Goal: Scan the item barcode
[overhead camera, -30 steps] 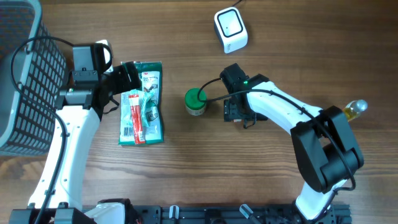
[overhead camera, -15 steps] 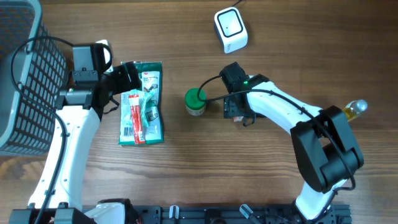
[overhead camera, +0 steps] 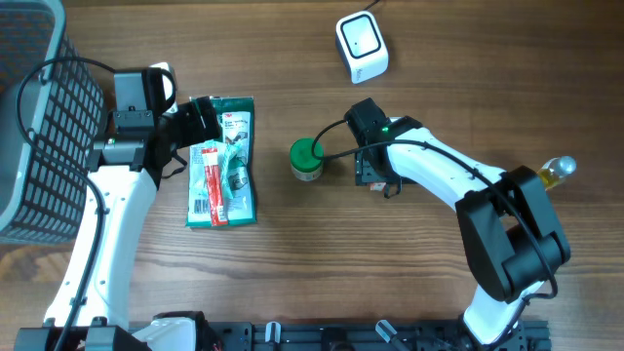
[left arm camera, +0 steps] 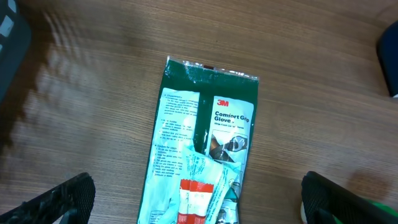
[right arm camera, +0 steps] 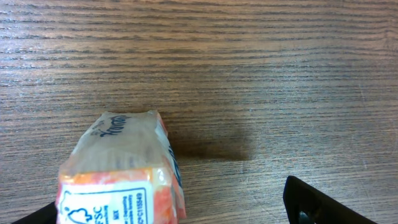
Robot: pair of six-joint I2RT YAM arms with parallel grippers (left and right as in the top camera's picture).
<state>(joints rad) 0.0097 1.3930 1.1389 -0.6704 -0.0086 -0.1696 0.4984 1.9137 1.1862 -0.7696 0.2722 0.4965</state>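
An orange-and-white packet [right arm camera: 118, 180] wrapped in clear film lies on the table between my right gripper's [right arm camera: 177, 211] open jaws. It sits close to the left finger, with a wide gap to the right finger [right arm camera: 311, 202]. From overhead the right gripper [overhead camera: 374, 172] hides the packet. The white barcode scanner [overhead camera: 362, 46] stands at the far middle of the table. My left gripper [left arm camera: 198, 202] hangs open over a green glove package [left arm camera: 208, 143] with a red-and-white tube [left arm camera: 193, 199] lying on it, touching neither.
A green-lidded jar [overhead camera: 306, 159] stands just left of the right gripper. A small bottle of yellow liquid [overhead camera: 558, 170] sits at the right, behind the right arm. A dark wire basket [overhead camera: 34, 127] fills the far left edge.
The right gripper has shifted slightly toward the far side of the table, staying open. The left arm has not moved.
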